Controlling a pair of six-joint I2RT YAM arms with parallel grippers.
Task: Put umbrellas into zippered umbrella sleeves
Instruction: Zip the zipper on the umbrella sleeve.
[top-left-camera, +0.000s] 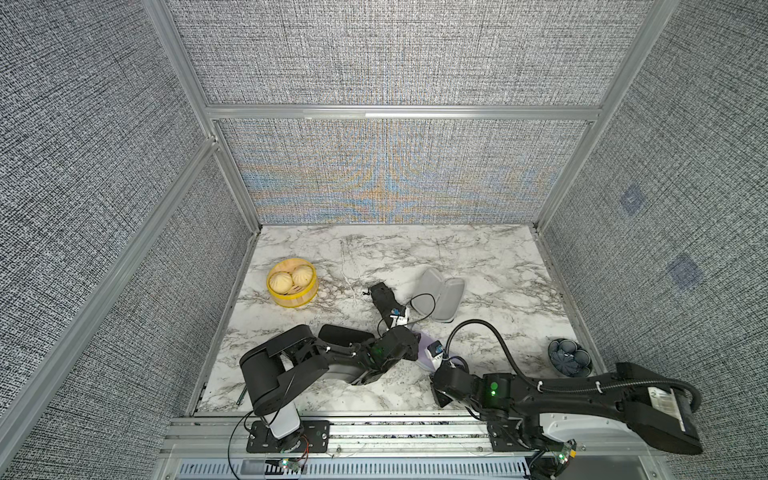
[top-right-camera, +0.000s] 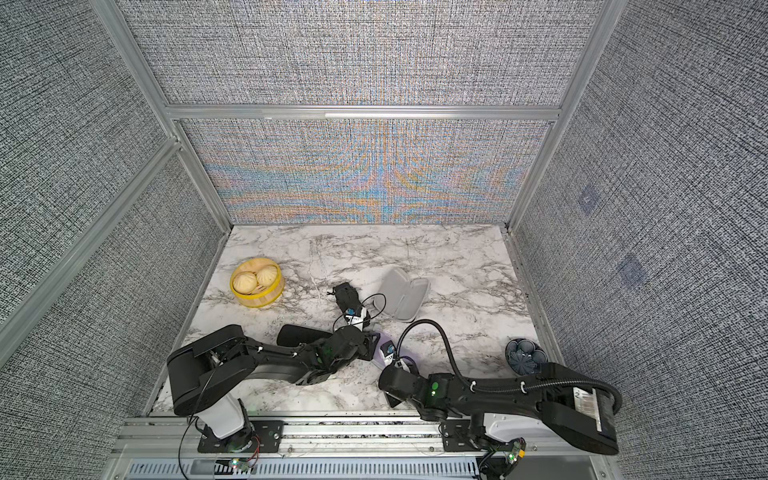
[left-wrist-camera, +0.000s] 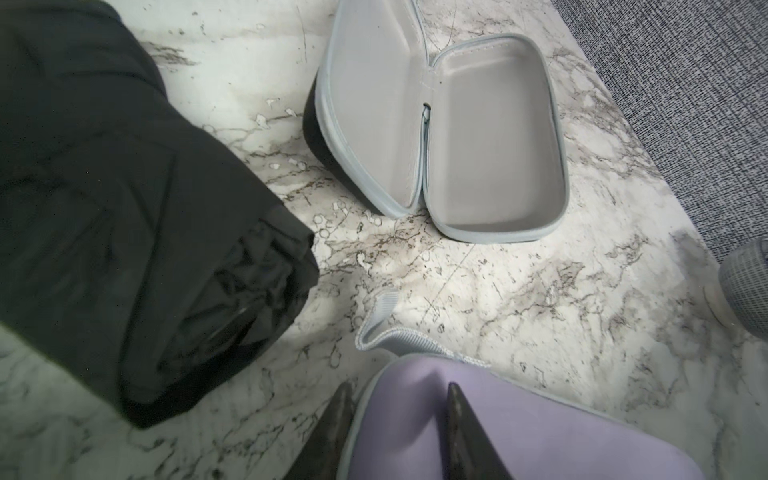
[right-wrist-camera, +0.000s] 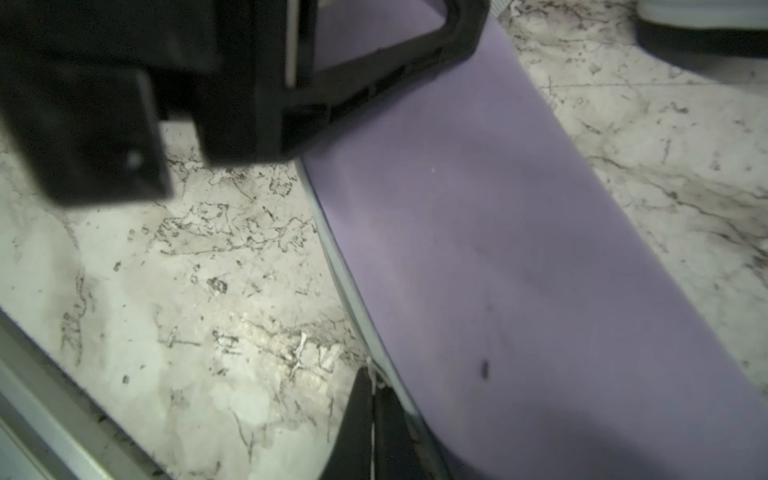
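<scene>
The lavender sleeve (left-wrist-camera: 540, 428) lies closed on the marble table, between both arms. My left gripper (left-wrist-camera: 399, 386) is closing on one rounded end of it, one finger on the edge and the other pressing a dent into its top. My right gripper (right-wrist-camera: 376, 380) is shut on a thin white zipper pull at the edge of the lavender sleeve (right-wrist-camera: 498, 249). A black umbrella (left-wrist-camera: 145, 208) lies beside it, seen in both top views (top-left-camera: 383, 296) (top-right-camera: 347, 296). An open sleeve (top-left-camera: 442, 297) (left-wrist-camera: 490, 137), grey inside, is empty. A closed black sleeve (top-left-camera: 345, 334) lies behind the left arm.
A yellow steamer basket (top-left-camera: 291, 302) with buns stands at the back left. At the right edge of the table sits a dark blue bowl (top-left-camera: 569, 357). Fabric walls close in three sides. The left gripper's black body (right-wrist-camera: 249, 83) hangs over the lavender sleeve.
</scene>
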